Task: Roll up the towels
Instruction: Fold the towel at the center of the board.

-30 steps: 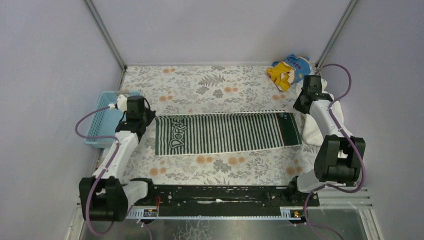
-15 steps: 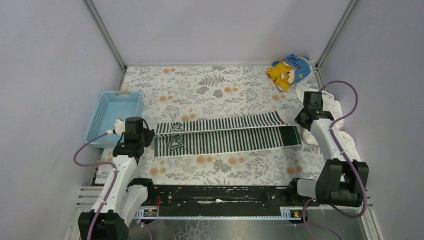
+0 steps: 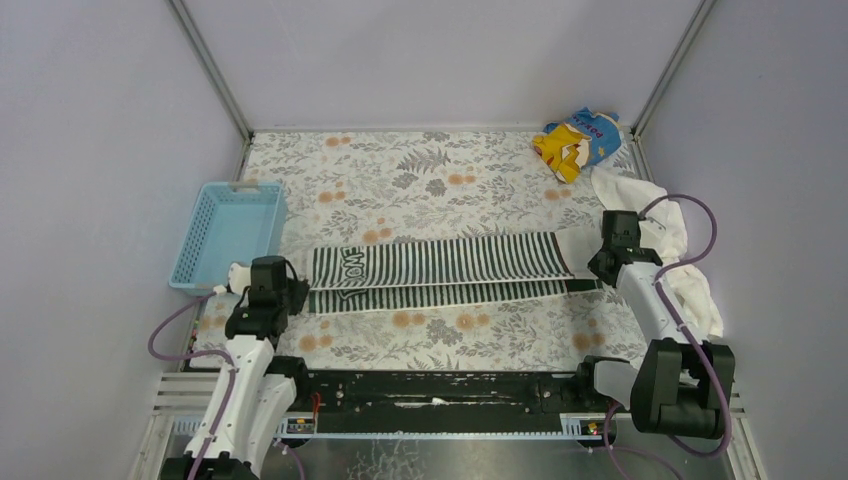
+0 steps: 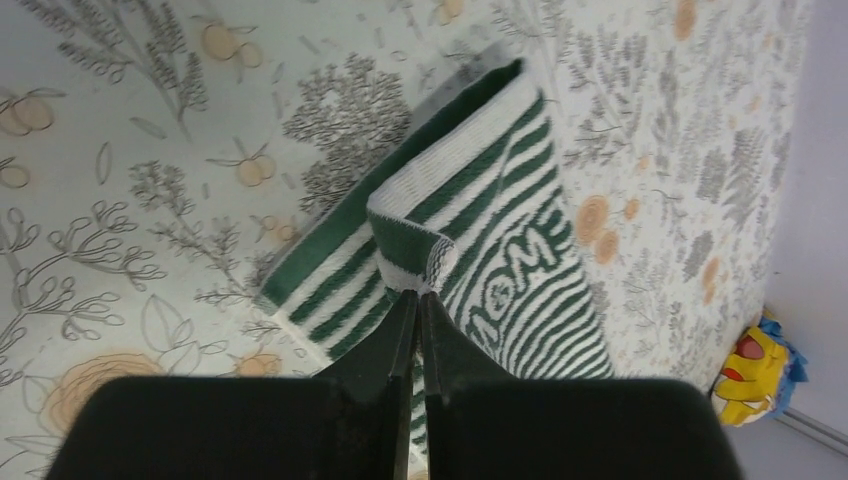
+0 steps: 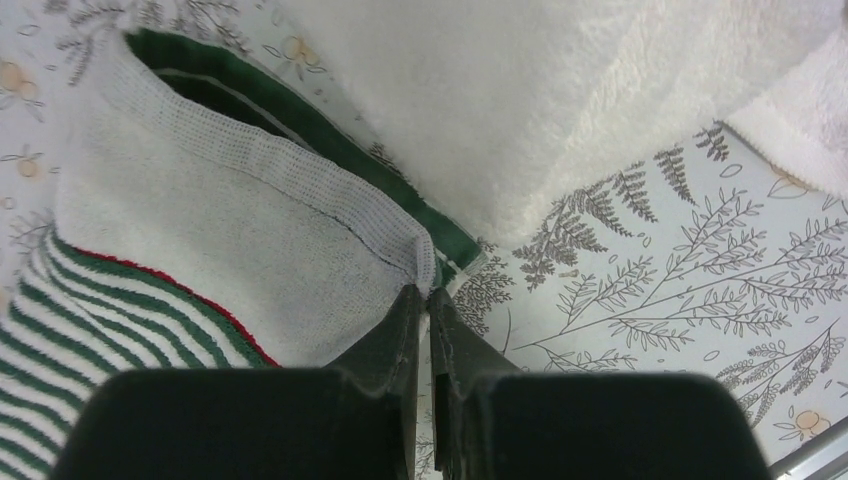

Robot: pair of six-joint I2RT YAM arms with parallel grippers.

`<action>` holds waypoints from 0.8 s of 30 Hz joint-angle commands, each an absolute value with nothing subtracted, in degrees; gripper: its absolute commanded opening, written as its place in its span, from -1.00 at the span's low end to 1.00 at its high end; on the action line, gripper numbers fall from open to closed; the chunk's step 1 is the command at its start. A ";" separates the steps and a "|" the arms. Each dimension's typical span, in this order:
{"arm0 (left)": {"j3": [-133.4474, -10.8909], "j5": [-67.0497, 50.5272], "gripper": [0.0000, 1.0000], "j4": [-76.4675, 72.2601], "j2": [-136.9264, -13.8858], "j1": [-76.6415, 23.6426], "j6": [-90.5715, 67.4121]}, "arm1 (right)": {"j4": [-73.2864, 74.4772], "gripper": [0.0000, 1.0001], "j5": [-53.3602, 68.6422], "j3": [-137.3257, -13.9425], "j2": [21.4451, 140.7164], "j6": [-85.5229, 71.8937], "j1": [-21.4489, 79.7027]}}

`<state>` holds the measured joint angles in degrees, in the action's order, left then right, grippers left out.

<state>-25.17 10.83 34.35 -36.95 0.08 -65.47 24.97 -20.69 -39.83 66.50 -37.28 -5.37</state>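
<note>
Towels lay on the floral-printed surface (image 3: 440, 170), which spread from the arm bases to the far wall. Bunched along its right edge, beside the right arm, sat the white terry towel (image 3: 697, 295), its thick pile lying just beside the right end of the striped towel (image 3: 450, 262). That narrower cloth stretched left to right across the middle of the surface, doubled lengthwise: an upper layer covered the far part, and a thin strip of the lower layer showed along the near side. White lettering marked its left end, and a plain white underside with a green border showed at its right end. A light blue basket (image 3: 232, 235) stood at the left edge, apart from the cloths. A crumpled yellow-and-blue printed cloth (image 3: 578, 140) sat in the far right corner. The left end effector (image 4: 418, 297) had its fingers pressed together on the folded left corner of the striped towel. The right end effector (image 5: 425, 290) pinched the hemmed white corner at the opposite end.
</note>
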 commanded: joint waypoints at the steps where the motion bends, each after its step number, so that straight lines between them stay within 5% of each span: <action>1: -21.83 12.44 -1.00 35.74 -35.71 0.83 -67.90 | 22.80 -0.81 -25.64 -38.51 67.87 -39.85 -6.06; 24: -17.20 8.72 -1.00 33.04 -35.90 0.88 -69.31 | 20.83 -0.73 -25.53 -39.02 74.49 -41.27 -6.24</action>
<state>-15.92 8.03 33.65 -36.10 0.14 -68.64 21.50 -21.91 -37.69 75.70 -39.92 -5.69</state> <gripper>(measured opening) 0.007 0.116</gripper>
